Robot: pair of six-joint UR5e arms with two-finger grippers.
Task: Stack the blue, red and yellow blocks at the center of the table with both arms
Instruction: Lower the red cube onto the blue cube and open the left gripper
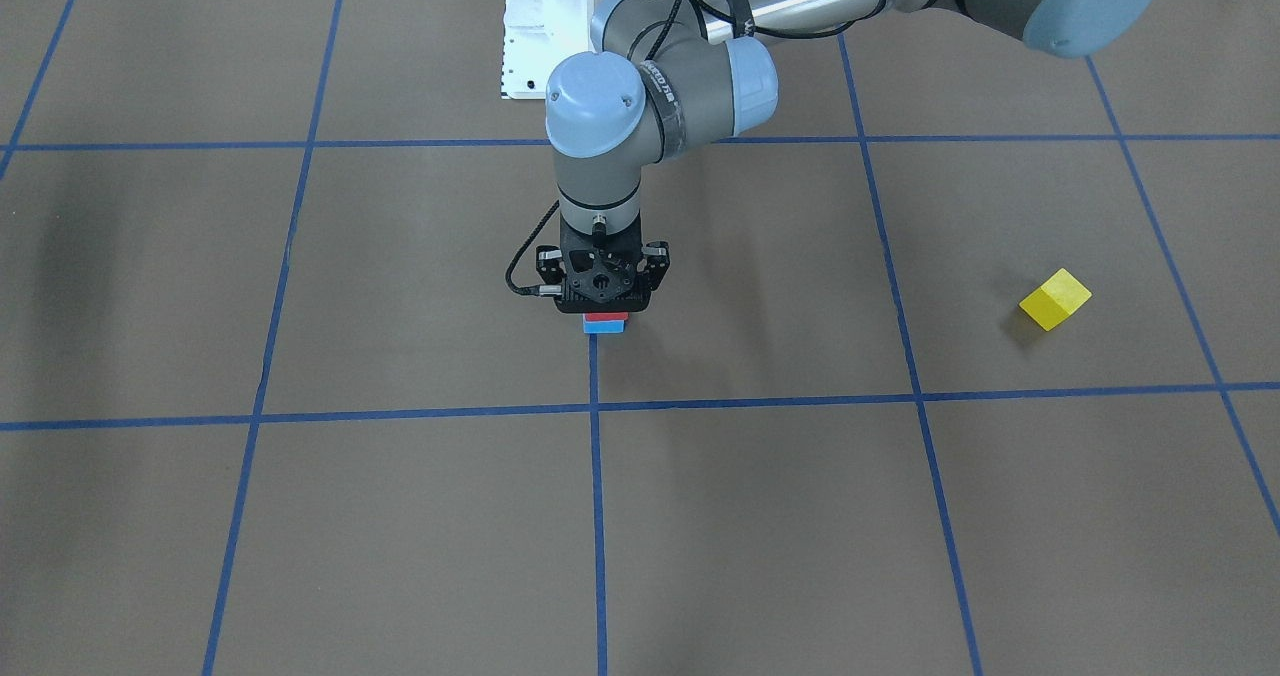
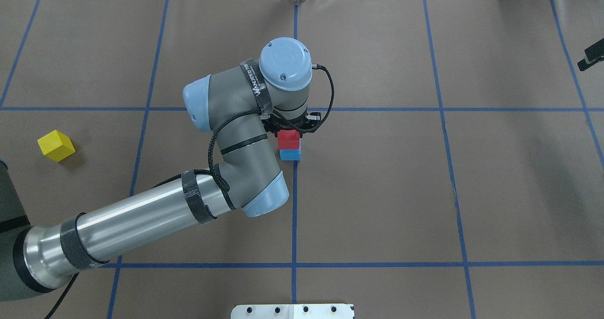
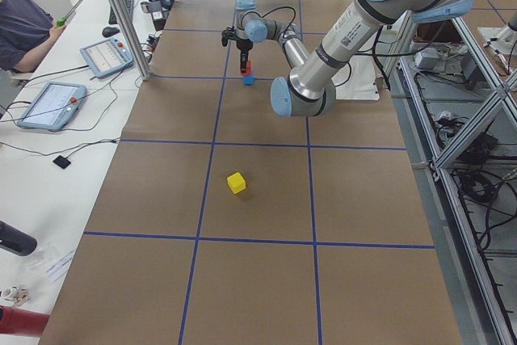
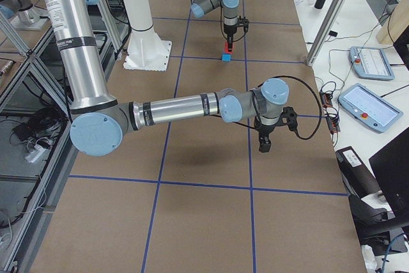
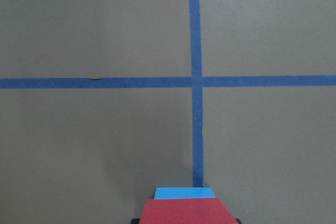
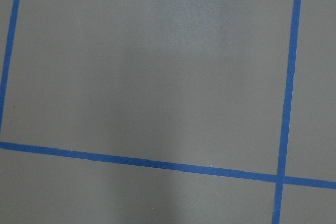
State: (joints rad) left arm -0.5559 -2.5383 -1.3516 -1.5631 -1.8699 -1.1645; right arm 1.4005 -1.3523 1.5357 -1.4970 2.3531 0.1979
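Here the three blocks are small matte cubes of equal size. The red block (image 2: 289,139) sits on top of the blue block (image 2: 289,155) with the sides lined up. This pair stands in the middle of the table (image 1: 800,516), on one of the blue tape lines (image 1: 597,516). The yellow block (image 1: 1055,299) lies alone on the robot's left part of the table. It is turned a little against the grid and is well apart from the other two.

The left gripper (image 1: 604,301) points straight down over the pair. Its two fingers stand on both sides of the red block and are letting go of it. In the left wrist view the red top fills the bottom middle, and a thin band of blue shows just beyond it. Whether the red block rests with its full weight on the blue one, I cannot tell.

The right gripper (image 4: 263,147) hangs above the table toward the robot's right end, far from all three blocks. I cannot tell if its fingers are spread or pressed together. Its wrist view shows brown surface and tape lines.
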